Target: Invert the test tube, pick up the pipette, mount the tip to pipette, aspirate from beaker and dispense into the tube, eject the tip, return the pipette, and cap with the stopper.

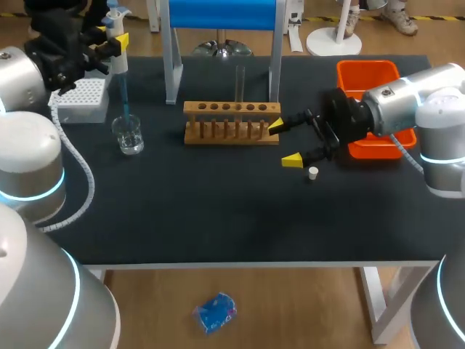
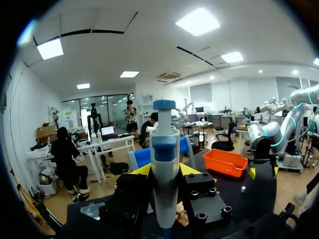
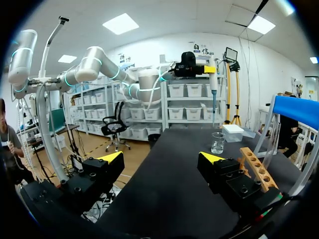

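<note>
Blue-tipped pipette [image 1: 118, 64] was clamped in left tool [image 1: 115, 45] just above beaker [image 1: 128, 135] | right tool [image 1: 285, 142] gaped apart beside wooden rack [image 1: 231, 122] | stopper [image 1: 313, 172] lay nearby

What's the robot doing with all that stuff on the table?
It is doing a little lab job. The left gripper is shut on the pipette, holding it upright with its blue tip pointing down right over the glass beaker. The right gripper hangs open beside the wooden rack, where the test tube stands. The small white stopper lies on the table close by, not yet on the tube.
</note>
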Controlling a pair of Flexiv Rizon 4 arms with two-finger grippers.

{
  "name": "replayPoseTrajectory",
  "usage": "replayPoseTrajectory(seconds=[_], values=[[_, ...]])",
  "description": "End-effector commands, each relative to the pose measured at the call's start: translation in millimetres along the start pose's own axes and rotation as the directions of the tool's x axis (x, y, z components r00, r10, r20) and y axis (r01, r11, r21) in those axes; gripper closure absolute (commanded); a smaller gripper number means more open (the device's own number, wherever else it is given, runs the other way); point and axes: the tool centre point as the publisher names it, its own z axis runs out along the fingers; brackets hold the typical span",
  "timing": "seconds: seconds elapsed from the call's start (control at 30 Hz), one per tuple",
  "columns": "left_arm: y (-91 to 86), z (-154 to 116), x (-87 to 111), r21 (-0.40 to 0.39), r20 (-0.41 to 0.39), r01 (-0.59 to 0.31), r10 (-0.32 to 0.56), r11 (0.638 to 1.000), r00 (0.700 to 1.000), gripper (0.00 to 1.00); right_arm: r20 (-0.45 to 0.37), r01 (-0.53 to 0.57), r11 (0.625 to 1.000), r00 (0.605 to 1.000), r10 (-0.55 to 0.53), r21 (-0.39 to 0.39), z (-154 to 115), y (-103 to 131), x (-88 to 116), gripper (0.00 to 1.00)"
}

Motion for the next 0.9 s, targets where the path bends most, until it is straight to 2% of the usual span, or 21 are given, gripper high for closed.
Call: replayPoseTrajectory(seconds=[0.03,0.3,0.57,0.67,0.7,0.9], values=[[2.8,-5,-3.8,0.056,-0.352,0.009,0.012,0.998,0.936,1.0,-0.002,0.0,1.0,1.0,0.0,0.002,-1,1,0,0.0],[2.8,-5,-3.8,0.056,-0.352,0.009,0.012,0.998,0.936,1.0,-0.002,0.0,1.0,1.0,0.0,0.002,-1,1,0,0.0],[6.0,2,-12.4,0.02,-0.308,-0.079,0.082,0.997,0.948,1.0,-0.002,0.0,1.0,1.0,0.0,0.002,-1,1,0,0.0],[5.5,2,-13.8,0.029,-0.319,-0.073,0.078,0.997,0.945,1.0,-0.002,0.0,1.0,1.0,0.0,0.002,-1,1,0,0.0],[6.6,3,-14.8,0.035,-0.344,-0.048,0.057,0.998,0.937,1.0,-0.002,0.0,1.0,1.0,0.0,0.002,-1,1,0,0.0],[9.9,7,-18.8,0.04,-0.357,-0.037,0.049,0.999,0.933,1.0,-0.002,0.0,1.0,1.0,0.0,0.002,-1,1,0,0.0]])
